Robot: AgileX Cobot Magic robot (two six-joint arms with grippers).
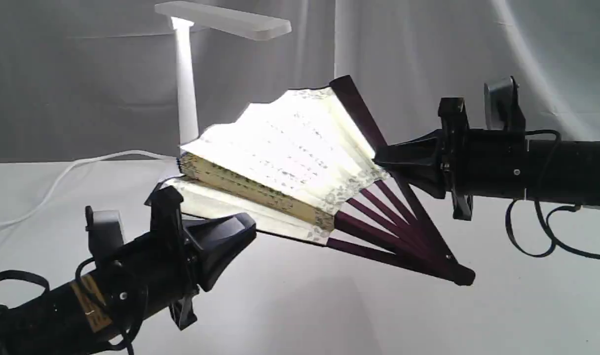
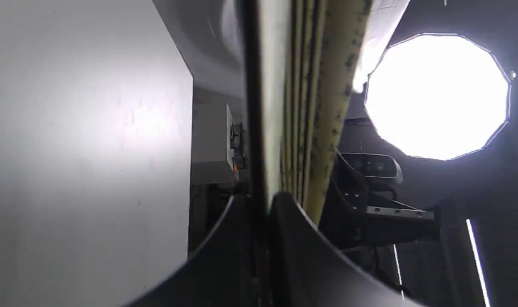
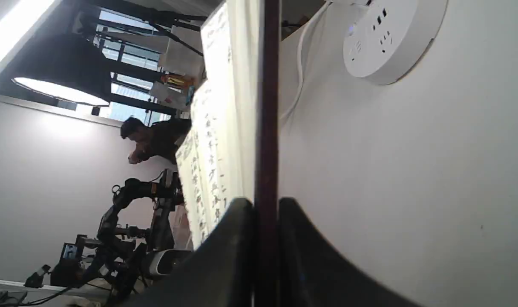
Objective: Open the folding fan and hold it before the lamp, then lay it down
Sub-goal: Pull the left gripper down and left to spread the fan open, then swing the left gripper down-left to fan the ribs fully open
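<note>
Exterior view: the folding fan [image 1: 300, 148], about half spread, is held in the air above the white counter [image 1: 305, 315], directly in front of the stem of the lamp [image 1: 186, 98] and below its flat bar head, whose light falls brightly on the cream leaf. The left arm [image 1: 107, 286] reaches in from the lower left; the left jaws are closed on the lower outer guard about midway along the leaf. The right arm [image 1: 527, 162] reaches in from the right; the right jaws are closed on the upper outer guard, just where the leaf meets the maroon ribs. A thick stack of unspread pleats lies between the spread part and the lower guard, and the pivot end points down to the right, well above the counter. A white cord [image 1: 58, 177] trails over the counter to the left of the lamp. Left wrist view: the left jaws are pressed tight on the thin dark guard and its cream strip, the folded pleats standing just beside them; a bright many-sided studio light [image 2: 435, 96] glows beyond. Right wrist view: the right jaws clamp the maroon guard with no gap, the calligraphy columns lie to one side of it, and the lamp's round base [image 3: 391, 38] with its sockets rests on the counter beyond.
</note>
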